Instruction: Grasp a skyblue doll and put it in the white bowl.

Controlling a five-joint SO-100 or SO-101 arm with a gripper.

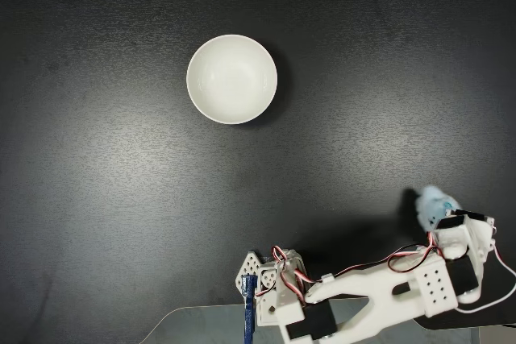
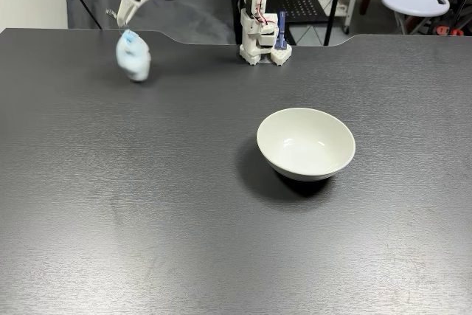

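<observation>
My end effector (image 2: 127,26) sits in the upper left of a fixed view that looks across the table, and its fingers are pinched on the top of the skyblue doll (image 2: 133,57). The doll hangs below them, blurred, just above the table (image 2: 147,219), with a faint shadow under it on the dark surface. In the fixed view from above, the same doll (image 1: 433,205) shows at the lower right of the frame as a pale blue fluff poking out past my white wrist, with my end effector (image 1: 442,221) closed on it right at that spot. My arm (image 1: 387,288) stretches along the bottom edge of that frame, red and white wires running over it, from my base (image 1: 270,279) near bottom centre.

The white bowl (image 1: 232,79) stands upright in the upper middle of the view from above, well apart from the doll. In the view across the table the bowl (image 2: 306,143) lies right of centre, its smooth inside bare and glossy.
</observation>
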